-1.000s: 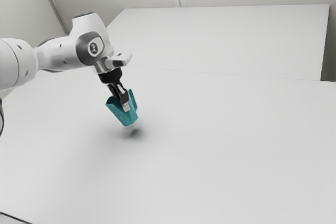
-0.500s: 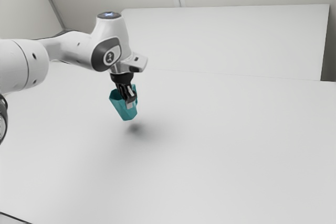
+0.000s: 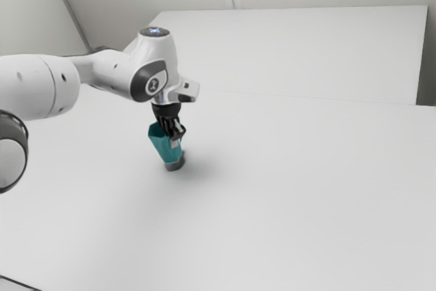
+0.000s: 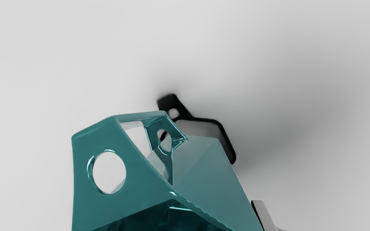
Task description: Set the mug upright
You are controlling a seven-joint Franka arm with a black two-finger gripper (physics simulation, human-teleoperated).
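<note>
1. The mug (image 3: 163, 146) is being held over the worktop (image 3: 306, 202), well apart from the far corner at the exterior view's right and nearer the edge toward that view's left. Its mouth is being carried uppermost, but its body is being kept at a lean, the rim tipping toward the exterior view's left.

2. The black gripper (image 3: 175, 141) is being clamped on the mug's side wall; in the wrist view a fingertip (image 4: 263, 212) is being pressed close along the outside of that wall.

3. A dark shadow (image 3: 175, 166) is being cast right by the base. The mug is apparently being held just clear of the worktop, though whether the lowest edge is being touched down cannot be told for certain.

4. The step in hand is being judged as the righting: the mouth is already being pointed mostly upward, while the last of the lean is not being taken out.

5. By the next move, a small turn of the wrist is probably being called for, so that the base is being brought level and set flat. The grip should be being kept until full support is being given; if it is being loosened at this lean, a topple is being risked.
</note>
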